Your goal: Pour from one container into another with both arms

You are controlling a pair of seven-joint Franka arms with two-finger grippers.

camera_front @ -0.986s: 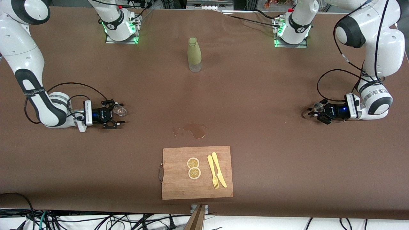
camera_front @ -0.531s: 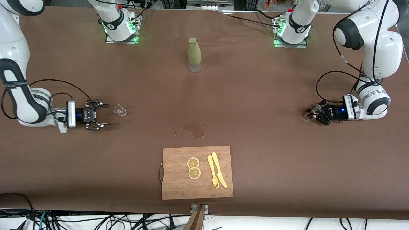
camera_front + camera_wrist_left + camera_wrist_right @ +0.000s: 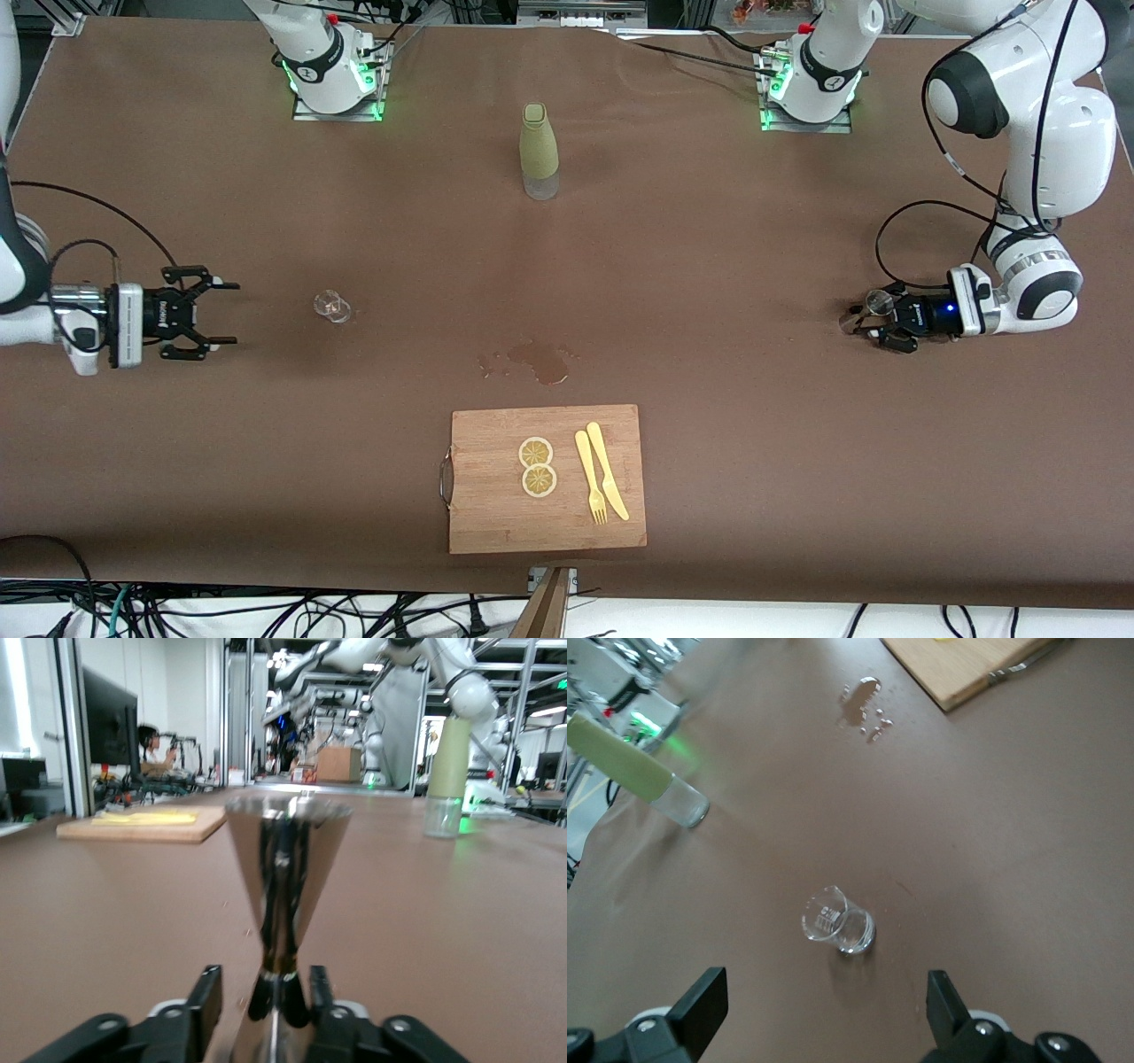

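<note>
Desk covered in plain brown cloth. Tiny clear glass cup: transparent. Hourglass metal jigger: mirror silver. Tall bottle: olive-green, clear base. Bamboo cutting board: tan, yellow cutlery.

Polished metal jigger — mirror-bright. The glass cup is clear and glossy. A matt brown cloth covers the bench; the cutting board is pale wood — smooth, satin.

Robotics lab, more robot arms, monitor, aluminium framing
</note>
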